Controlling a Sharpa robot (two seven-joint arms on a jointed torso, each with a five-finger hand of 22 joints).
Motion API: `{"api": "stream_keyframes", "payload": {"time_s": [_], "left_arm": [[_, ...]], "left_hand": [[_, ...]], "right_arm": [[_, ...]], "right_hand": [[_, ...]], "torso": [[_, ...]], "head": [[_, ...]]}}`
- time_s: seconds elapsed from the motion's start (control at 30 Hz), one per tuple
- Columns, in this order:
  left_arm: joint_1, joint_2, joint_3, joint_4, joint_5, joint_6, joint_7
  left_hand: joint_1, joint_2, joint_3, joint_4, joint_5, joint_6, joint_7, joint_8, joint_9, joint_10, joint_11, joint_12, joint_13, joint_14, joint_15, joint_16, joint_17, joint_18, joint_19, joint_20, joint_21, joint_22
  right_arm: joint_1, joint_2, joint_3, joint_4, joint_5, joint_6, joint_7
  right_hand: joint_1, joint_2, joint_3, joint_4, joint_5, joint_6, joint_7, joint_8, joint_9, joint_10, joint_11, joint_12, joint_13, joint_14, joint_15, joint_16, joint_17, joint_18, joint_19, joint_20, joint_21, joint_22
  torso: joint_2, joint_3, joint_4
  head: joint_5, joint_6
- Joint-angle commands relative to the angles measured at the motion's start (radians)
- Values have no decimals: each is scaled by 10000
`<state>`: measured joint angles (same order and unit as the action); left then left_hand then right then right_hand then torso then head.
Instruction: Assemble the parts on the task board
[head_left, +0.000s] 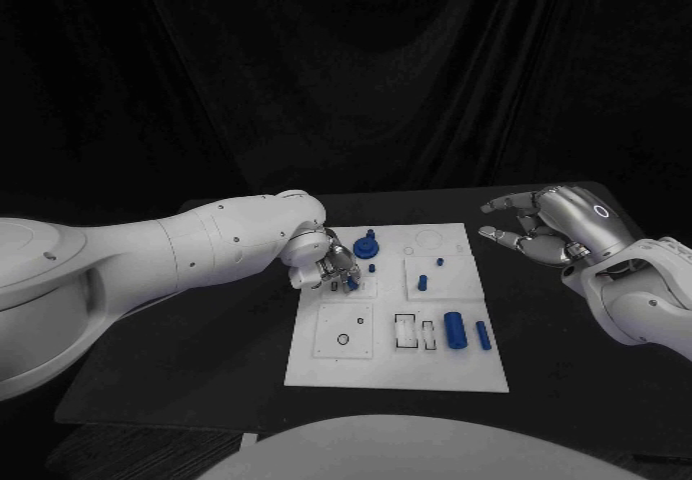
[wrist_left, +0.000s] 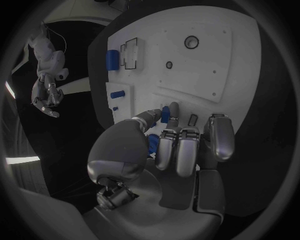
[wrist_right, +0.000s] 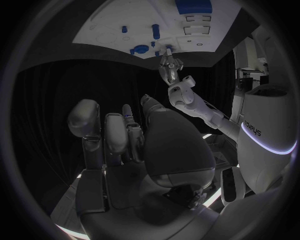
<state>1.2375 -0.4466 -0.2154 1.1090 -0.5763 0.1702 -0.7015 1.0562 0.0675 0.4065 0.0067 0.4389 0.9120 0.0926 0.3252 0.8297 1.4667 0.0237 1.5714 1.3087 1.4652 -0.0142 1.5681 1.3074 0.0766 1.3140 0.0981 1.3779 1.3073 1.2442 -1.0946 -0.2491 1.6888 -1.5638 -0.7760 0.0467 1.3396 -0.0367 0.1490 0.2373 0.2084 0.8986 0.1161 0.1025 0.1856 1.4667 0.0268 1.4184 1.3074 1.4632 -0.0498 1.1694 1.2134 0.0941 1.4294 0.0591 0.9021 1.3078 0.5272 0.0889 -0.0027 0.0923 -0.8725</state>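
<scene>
The left robot hand (head_left: 323, 262) covers the task board (head_left: 433, 370) near its left edge, hiding whatever lies under its fingers there. A small blue part (wrist_left: 165, 113) sits between the thumb and a finger in the left wrist view, but most of it is covered, so its shape cannot be told. A second blue piece (wrist_left: 152, 145) shows behind the curled fingers, largely hidden. The right robot hand (head_left: 555, 230) hangs above the tabletop's (head_left: 188, 370) right part; its palm side is turned away. In the right wrist view the board's far end is cut off.
</scene>
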Motion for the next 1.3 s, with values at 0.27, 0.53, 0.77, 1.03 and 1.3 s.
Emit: {"api": "stream_keyframes", "payload": {"time_s": [0.27, 0.53, 0.77, 1.03, 1.3], "left_arm": [[7, -251, 8, 388, -1023, -22, -62], [6, -280, 8, 408, -1326, -202, 55], [5, -341, 7, 591, -1680, -522, 320], [-1, -381, 6, 731, -1754, -518, 402], [-16, -364, 6, 777, -1767, -599, 518]], "left_hand": [[-206, -42, 747, -611, -80, 136, -81, 0, 81, 1041, -14, -6, 2621, 1056, -31, 27, 2634, -93, 137, -13, -3, 1263], [-312, -44, 826, -590, -261, 186, -112, 35, 177, 1041, -43, -6, 2621, 1056, -57, 27, 2634, -110, 224, -32, 44, 1312], [-422, -59, 861, -548, -547, 220, -154, 93, 326, 1041, -83, -6, 2621, 1056, -98, 27, 2634, -119, 292, -69, 62, 1344], [-459, -42, 867, -503, -601, 185, -145, 78, 350, 1041, -83, -6, 2621, 1056, -104, 27, 2634, -120, 302, -77, 60, 1349], [-501, -33, 860, -455, -731, 164, -149, 58, 375, 1041, -86, -6, 2621, 1056, -108, 27, 2634, -124, 322, -84, 61, 1357]], "right_arm": [[-29, 17, 7, -20, -26, 168, -192], [-50, -3, 7, -10, 115, 239, -132], [-71, -10, 7, -35, 171, 303, -131], [-109, -11, 7, -26, 182, 363, -172], [-146, -10, 7, -13, 184, 383, -184]], "right_hand": [[23, -18, -2, 49, 40, 72, 24, 1, -5, 51, 24, -66, 1213, 358, 58, -72, -24, 123, 40, 25, -51, 1209], [-55, -6, -39, 140, -97, 108, 18, -22, -12, 52, 22, -81, 1194, 364, 57, -75, -24, 123, 48, 27, -50, 1207], [-52, -7, -39, 139, -97, 109, 17, -23, -12, 49, 21, -87, 1189, 363, 57, -84, -32, 123, 48, 27, -53, 1207], [-40, -8, -36, 133, -96, 114, 14, -25, -13, 42, 18, -101, 1176, 362, 56, -91, -39, 126, 45, 27, -69, 1203], [-38, -8, -35, 133, -96, 115, 14, -26, -13, 47, 18, -92, 1184, 363, 55, -90, -37, 124, 48, 27, -58, 1206]], "torso": [[3, 4, 5], [2, 1, 8], [1, -8, 5], [9, -5, -2], [3, -1, 3]], "head": [[15, -2], [9, -2], [18, -2], [18, -2], [25, -2]]}}
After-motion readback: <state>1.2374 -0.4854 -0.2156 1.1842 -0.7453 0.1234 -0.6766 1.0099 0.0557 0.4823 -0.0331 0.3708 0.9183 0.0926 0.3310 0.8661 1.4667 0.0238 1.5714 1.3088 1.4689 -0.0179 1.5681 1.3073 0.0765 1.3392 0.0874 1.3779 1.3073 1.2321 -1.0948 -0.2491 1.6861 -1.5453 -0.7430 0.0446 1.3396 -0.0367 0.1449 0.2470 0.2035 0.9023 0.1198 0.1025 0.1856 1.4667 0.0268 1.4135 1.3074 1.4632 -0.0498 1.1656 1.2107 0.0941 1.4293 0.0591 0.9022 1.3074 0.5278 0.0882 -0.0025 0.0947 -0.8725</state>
